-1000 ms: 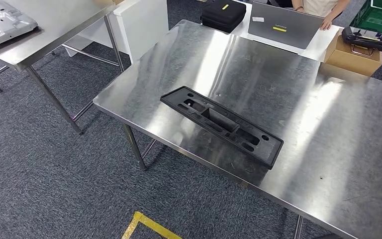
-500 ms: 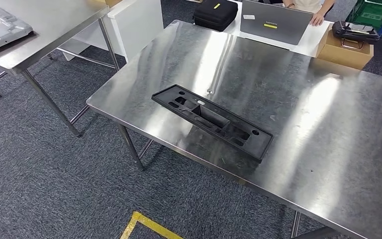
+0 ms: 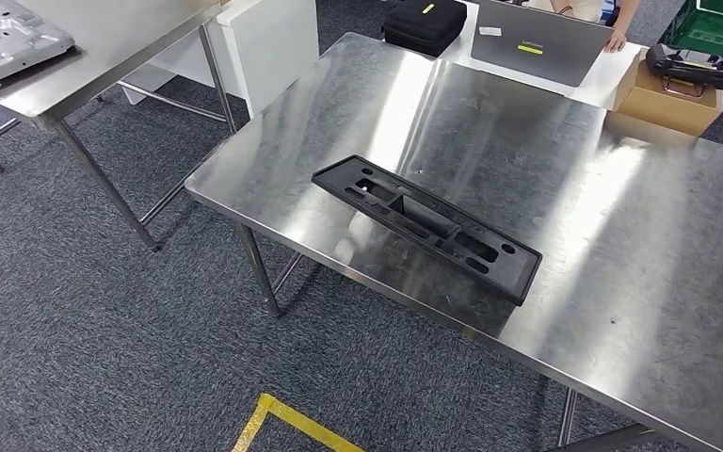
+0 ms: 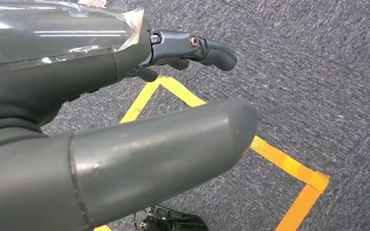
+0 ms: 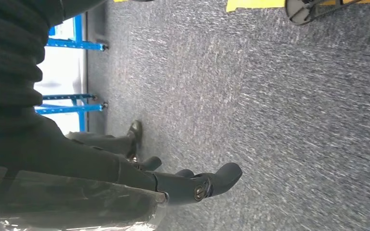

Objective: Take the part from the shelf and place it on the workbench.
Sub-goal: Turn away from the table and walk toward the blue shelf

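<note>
1. The black part lies flat and askew on the steel workbench, near its front-left edge.
2. The left hand hangs over grey carpet, fingers spread, holding nothing.
3. The right hand hangs likewise, fingers apart and empty.

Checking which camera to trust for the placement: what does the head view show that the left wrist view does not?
Head view alone: the black part lying flat on the steel workbench, a second steel table beside it, a laptop and a cardboard box beyond. Left wrist view alone: the left hand, holding nothing, its dark fingers extended above the floor. Both share the grey carpet and the yellow floor tape.
</note>
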Available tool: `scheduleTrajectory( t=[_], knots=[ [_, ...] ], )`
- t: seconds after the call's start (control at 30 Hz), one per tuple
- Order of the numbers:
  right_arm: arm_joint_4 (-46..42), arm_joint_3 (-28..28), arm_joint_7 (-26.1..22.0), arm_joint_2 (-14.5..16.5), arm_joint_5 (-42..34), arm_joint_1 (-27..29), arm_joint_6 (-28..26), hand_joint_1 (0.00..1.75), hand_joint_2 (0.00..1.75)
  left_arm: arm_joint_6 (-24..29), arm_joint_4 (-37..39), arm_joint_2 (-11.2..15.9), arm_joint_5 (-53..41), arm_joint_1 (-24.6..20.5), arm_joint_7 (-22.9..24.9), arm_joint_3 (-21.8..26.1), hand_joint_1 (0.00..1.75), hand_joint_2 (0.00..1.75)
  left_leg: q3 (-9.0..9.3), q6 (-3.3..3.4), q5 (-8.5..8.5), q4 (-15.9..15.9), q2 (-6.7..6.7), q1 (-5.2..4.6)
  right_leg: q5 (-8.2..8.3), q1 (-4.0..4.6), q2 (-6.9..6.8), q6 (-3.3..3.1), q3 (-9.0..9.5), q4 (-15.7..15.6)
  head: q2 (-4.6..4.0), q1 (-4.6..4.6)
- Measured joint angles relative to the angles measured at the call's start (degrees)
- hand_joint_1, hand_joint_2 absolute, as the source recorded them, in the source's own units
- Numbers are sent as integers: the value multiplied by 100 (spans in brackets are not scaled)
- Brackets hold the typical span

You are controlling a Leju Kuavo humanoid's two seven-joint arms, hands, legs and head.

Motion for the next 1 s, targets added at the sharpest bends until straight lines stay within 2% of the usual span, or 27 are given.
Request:
scheduleTrajectory(
  t=[0.07,0.1,0.17,0.23,0.27,0.33,0.37,0.4,0.43,0.47,0.53,0.57,0.6,0.7,0.73,0.77,0.83,0.9,0.93,0.97,1.0],
  knots=[
    [0,1,-17,-7,-4,-12,0,0,175,-5,0,-3,0,-2,-12,1,0,0,1,-37,3,20,-1,-27,267,30,-2,-23,383,-772,0,1],
    [0,1,-23,-7,-7,-15,0,0,175,-7,0,-2,-1,-4,-17,0,0,0,-1,-62,4,29,0,-40,332,46,-2,-55,463,-961,0,-1],
    [1,1,-28,-3,-9,-11,0,0,175,-7,0,1,-2,-5,-24,0,0,0,-2,-121,17,29,0,-48,378,58,0,-123,465,-1022,0,-4],
    [2,1,-28,4,-13,-11,0,0,175,-7,0,8,-3,-3,-28,0,0,0,-49,-178,-63,124,-6,-25,426,-2,-7,-200,487,-1041,0,-10],
    [2,2,-28,6,-14,-13,0,0,175,-7,0,11,-3,-2,-30,0,0,0,-134,-209,-207,317,-10,-10,454,-34,-11,-244,493,-1053,0,-25],
    [2,2,-28,5,-14,-12,0,0,175,-7,0,13,-4,2,-32,-1,0,0,-432,-270,-635,1022,-16,22,485,-44,-16,-296,474,-1053,0,-54],
    [2,2,-28,4,-14,-7,0,0,175,-7,0,15,-4,6,-32,-1,0,0,-593,-299,-809,1409,-17,38,490,-39,-18,-300,461,-1047,0,-61],
    [2,2,-28,4,-14,-2,0,0,175,-7,0,16,-4,13,-32,-1,0,0,-695,-321,-886,1662,-17,53,492,-35,-18,-300,451,-1037,0,-60],
    [2,2,-29,5,-14,3,0,0,175,-7,0,17,-4,18,-33,-1,0,0,-705,-337,-856,1719,-16,69,492,-36,-17,-298,444,-1024,0,-61],
    [2,2,-34,9,-15,6,0,0,175,-9,0,19,-4,21,-36,-1,0,0,-601,-347,-722,1538,-15,87,491,-40,-14,-296,440,-1009,0,-61],
    [2,1,-53,16,-22,3,0,0,175,-24,0,27,-7,17,-49,-1,0,0,-182,-352,-367,748,-16,123,485,-46,-4,-282,436,-982,0,-66],
    [2,1,-63,19,-26,0,0,0,175,-37,0,30,-10,12,-57,-1,0,0,-5,-341,-245,397,-23,123,480,-27,0,-259,427,-970,0,-67],
    [2,1,-70,20,-30,-3,0,0,175,-48,0,32,-14,8,-65,-1,0,0,93,-321,-187,189,-31,112,481,-9,3,-225,413,-963,0,-65],
    [2,1,-75,21,-32,-5,-2,0,175,-63,0,31,-22,5,-81,-1,0,0,83,-197,-130,92,-41,51,515,29,5,-85,352,-980,0,-55],
    [2,1,-75,20,-32,-5,-3,0,175,-65,0,27,-27,2,-85,-1,0,0,77,-137,-92,53,-35,44,485,31,4,-56,317,-944,0,-51],
    [2,1,-75,19,-33,-6,-5,0,175,-68,0,26,-33,-2,-89,-1,0,0,67,-78,-49,11,-28,46,396,32,4,-52,250,-820,0,-44],
    [3,0,-73,20,-40,-6,-7,0,175,-75,0,27,-49,-9,-91,-1,0,0,23,4,20,-34,-11,40,41,21,1,-105,-30,-209,0,-23],
    [4,0,-69,23,-50,0,-9,0,175,-85,0,32,-60,-10,-91,-1,0,0,-50,27,67,-30,-1,17,-292,17,0,-125,-341,539,0,-11],
    [4,0,-66,22,-54,6,-11,0,175,-89,0,31,-64,-10,-91,-1,0,0,-80,28,90,-28,1,6,-343,19,0,-104,-379,689,0,-10],
    [4,0,-63,21,-58,12,-12,0,175,-93,0,28,-68,-10,-90,-1,0,0,-104,24,112,-25,-1,-3,-305,22,0,-71,-305,620,0,-8],
    [4,0,-60,17,-61,15,-14,0,175,-95,0,25,-71,-11,-89,-1,0,0,-118,14,130,-25,-2,-9,-176,26,0,-36,-86,272,0,-8]
  ],
)
